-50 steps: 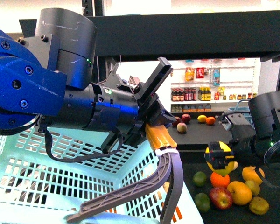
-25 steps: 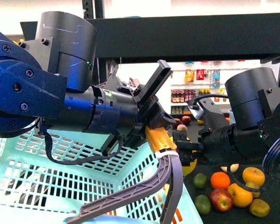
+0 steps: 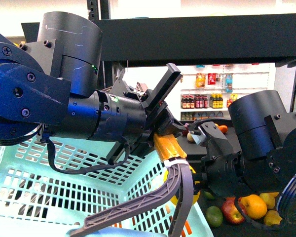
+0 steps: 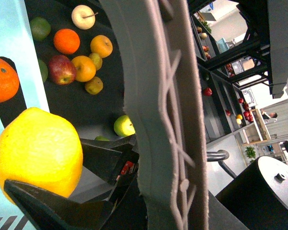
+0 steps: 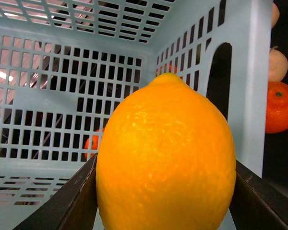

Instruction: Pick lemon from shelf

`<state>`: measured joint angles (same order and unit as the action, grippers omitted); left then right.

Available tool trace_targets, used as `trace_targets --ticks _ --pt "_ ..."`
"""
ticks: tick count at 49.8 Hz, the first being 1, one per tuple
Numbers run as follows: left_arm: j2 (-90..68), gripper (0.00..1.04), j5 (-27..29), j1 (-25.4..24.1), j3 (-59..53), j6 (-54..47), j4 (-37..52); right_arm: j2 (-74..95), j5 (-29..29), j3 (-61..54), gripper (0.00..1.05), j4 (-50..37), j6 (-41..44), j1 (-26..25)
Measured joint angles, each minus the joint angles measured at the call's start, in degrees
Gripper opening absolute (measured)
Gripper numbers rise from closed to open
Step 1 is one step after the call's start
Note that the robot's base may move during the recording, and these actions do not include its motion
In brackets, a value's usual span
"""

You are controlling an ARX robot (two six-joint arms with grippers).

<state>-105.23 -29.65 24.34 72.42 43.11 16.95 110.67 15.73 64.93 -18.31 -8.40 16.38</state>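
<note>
**Bright shop interior in the distance**

At the back of the front view, white shelves [image 3: 246, 87] stand against a pale wall under strong, even light. One tier carries a row of dark bottles [image 3: 195, 100], and the tier above holds red and orange packets [image 3: 211, 77]. In the left wrist view, a small potted plant [image 4: 250, 152] stands far off on a pale floor.

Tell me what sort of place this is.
Likely a grocery shop, real or mock: white shelves of bottled drinks, loose fruit on a black display shelf, a pale blue shopping basket.
</note>
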Motion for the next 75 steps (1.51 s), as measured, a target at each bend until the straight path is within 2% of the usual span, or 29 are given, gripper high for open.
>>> trace_targets --ticks 7,10,25,35,44,57,67,75 --pt "0.0 0.08 0.0 0.0 0.0 0.0 0.0 0.02 -0.02 0.0 0.93 -0.15 -0.87 0.24" --pt "0.0 0.08 0.02 0.0 0.0 0.0 0.0 0.02 0.0 0.0 0.99 -0.31 -1.05 0.24" --pt "0.0 0.08 0.09 0.0 0.0 0.17 0.0 -0.02 -0.02 -0.13 0.97 -0.7 -0.9 -1.97" --pt "0.0 0.08 0.02 0.0 0.0 0.22 0.0 -2.58 -3.13 -4.57 0.97 -4.46 1.55 -7.91" --pt "0.0 0.08 0.0 0.0 0.0 0.2 0.0 -9.2 -8.09 -11.74 0.97 -11.32 4.48 -13.07" --pt "0.0 0.08 0.04 0.0 0.0 0.2 0.0 -24.63 -12.92 -25.59 0.97 -17.0 6.73 -15.04" --pt "0.0 0.08 -0.02 0.0 0.0 0.2 0.0 -40.89 -16.24 -35.47 0.97 -13.57 8.28 -14.8" --pt "0.0 0.08 0.0 0.0 0.0 0.17 0.0 -56.24 -19.91 -41.94 0.97 -5.09 9.97 -13.81"
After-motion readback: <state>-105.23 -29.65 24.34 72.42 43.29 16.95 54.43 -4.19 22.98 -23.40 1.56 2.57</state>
